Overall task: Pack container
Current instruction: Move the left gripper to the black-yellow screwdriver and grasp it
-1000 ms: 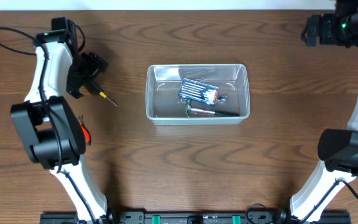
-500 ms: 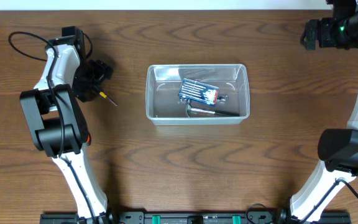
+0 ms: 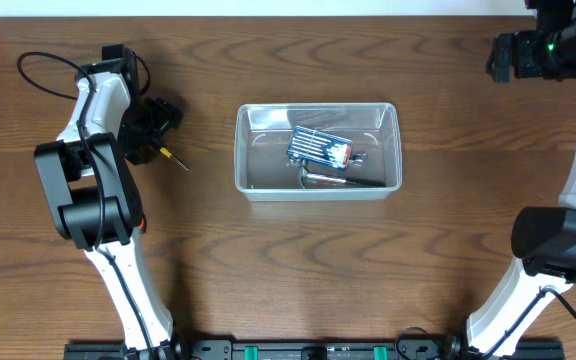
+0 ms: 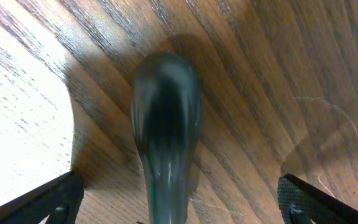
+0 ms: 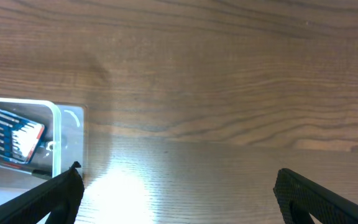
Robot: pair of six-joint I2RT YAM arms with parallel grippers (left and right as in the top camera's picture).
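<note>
Plainly, left claw [image 4: 180, 200] gapes astride screwdriver [image 4: 166, 106], right claw [image 5: 178, 194] gapes too — blue case [image 3: 318, 147] lettering in container [image 3: 239, 150] illegible.

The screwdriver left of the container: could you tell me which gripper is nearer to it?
Left. The left gripper is open right over the handle of the screwdriver; the right gripper is far off, beyond the container, near the far right corner of the table.

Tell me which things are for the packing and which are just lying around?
For the job: container; screwdriver, not packed yet; blue case and dark tool, already inside.
Just there: black cable; table.
</note>
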